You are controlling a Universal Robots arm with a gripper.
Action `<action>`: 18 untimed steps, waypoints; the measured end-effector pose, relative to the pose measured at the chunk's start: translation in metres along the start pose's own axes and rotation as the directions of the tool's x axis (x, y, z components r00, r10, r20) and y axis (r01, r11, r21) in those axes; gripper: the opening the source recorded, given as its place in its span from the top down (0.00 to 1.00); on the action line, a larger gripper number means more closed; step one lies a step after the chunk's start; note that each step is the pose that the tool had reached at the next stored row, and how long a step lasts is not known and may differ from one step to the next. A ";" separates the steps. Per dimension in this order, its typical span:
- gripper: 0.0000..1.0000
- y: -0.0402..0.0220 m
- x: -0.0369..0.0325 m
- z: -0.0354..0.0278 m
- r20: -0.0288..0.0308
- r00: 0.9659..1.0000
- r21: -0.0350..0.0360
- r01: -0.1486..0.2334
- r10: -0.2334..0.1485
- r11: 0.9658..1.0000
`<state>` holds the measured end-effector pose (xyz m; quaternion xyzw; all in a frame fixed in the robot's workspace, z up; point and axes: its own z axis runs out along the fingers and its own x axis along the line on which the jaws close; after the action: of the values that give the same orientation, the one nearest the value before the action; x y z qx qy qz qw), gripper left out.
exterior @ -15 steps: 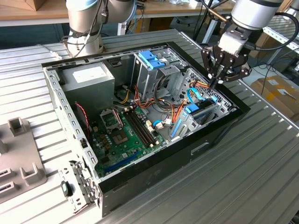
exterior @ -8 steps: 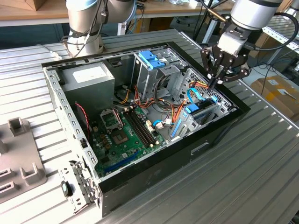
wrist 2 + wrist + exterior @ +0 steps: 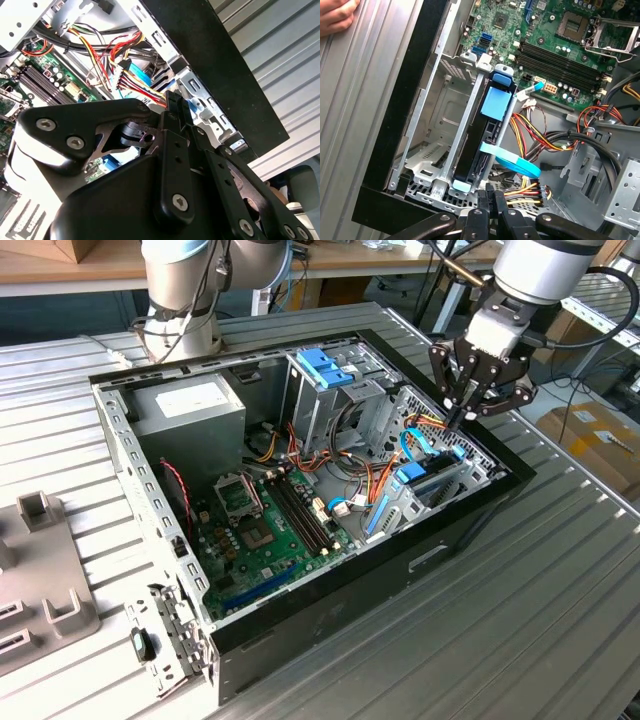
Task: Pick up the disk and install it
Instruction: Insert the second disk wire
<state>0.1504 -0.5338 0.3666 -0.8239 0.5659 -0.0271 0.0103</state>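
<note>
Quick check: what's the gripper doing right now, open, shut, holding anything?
Gripper: fingers nearly shut, most likely on a power cable, tips just beside the disk seated on edge in its bay in the computer case.

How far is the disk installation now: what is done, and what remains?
Done, it seems: the disk already stands on edge inside the metal bay of the computer case. In hand: most likely a power cable; the pincer is nearly shut, near the bay's end. Left: I cannot tell whether the disk is fully seated or cabled.
</note>
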 end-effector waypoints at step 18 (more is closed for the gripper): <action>0.84 0.0009 0.0002 0.0027 -0.006 0.997 -0.003 -0.073 0.073 0.997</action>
<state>0.1498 -0.5343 0.3639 -0.8026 0.5957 -0.0283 0.0081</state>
